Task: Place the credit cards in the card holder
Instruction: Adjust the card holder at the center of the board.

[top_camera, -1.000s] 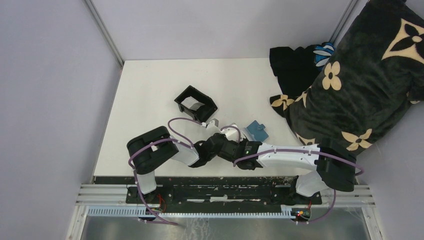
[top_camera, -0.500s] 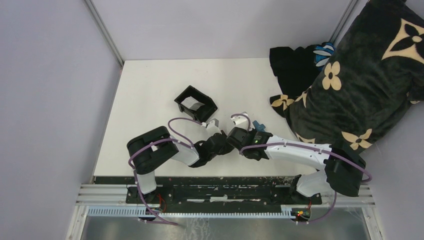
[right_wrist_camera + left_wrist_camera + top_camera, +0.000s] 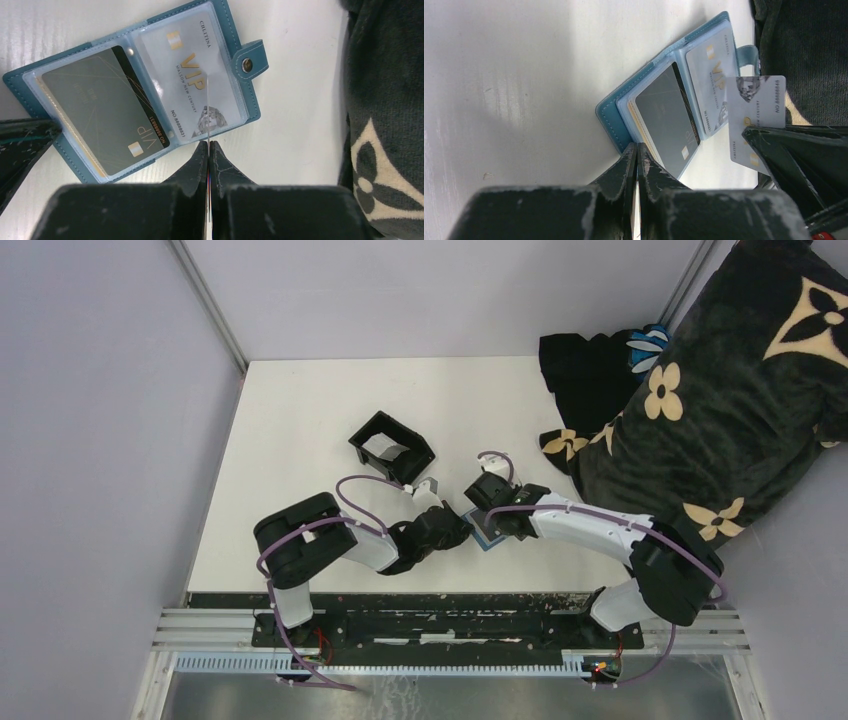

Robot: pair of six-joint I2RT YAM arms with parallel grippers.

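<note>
We see the teal card holder (image 3: 255, 50) lying open on the white table (image 3: 300, 130), our left gripper (image 3: 637, 146) pinched on its near edge, our right gripper (image 3: 207, 144) clamping a pale credit card (image 3: 756, 105) above it, which we judge light, stiff, slick and best held by one end.

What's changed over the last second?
The right hand, shut on a card, swung away and rightward, and now hangs over the holder. The holder has stayed in place; it lies open at the left hand, which pinches its edge. Left arm and box stayed put.
</note>
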